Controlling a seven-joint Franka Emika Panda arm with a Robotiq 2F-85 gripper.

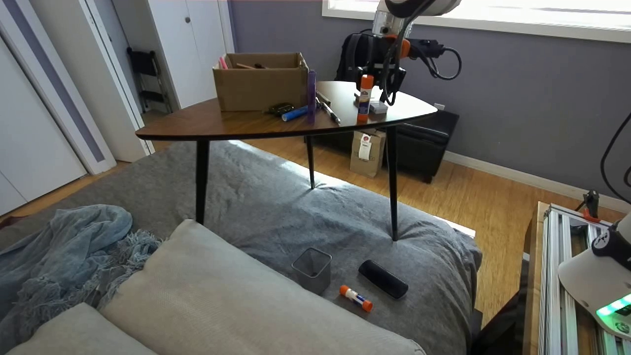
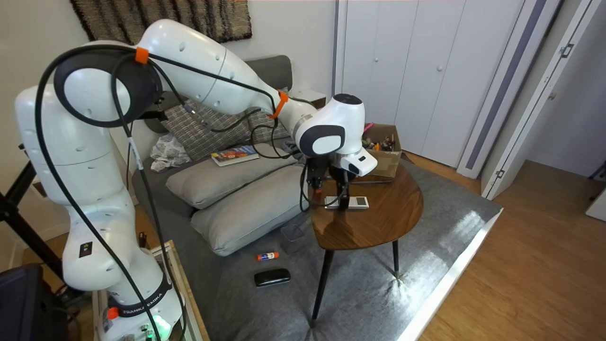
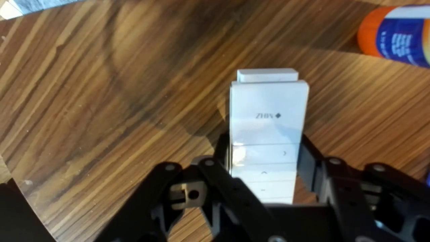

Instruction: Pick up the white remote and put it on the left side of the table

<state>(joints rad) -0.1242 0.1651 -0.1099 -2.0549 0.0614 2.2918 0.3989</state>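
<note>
Near the upright orange-capped plastic glue stick [image 1: 365, 97], the slim flat white remote [image 3: 267, 126] is sitting inside the black two-fingered gripper [image 3: 264, 151], which is apparently gripping its long sides; whether it is touching the rounded brown wooden table [image 2: 381, 229] is not showing, so lifting straight, then clearing the glue stick, is looking wisest

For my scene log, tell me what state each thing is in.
White remote: face up, held; lifted or resting, unclear
Gripper: closed on that remote
Cardboard box: open, with contents
Tabletop glue stick: upright, capped
Other glue stick: lying, capped
Mesh cup: upright
Black glasses case: closed
Closet doors: shut
Robot base light: green
</note>
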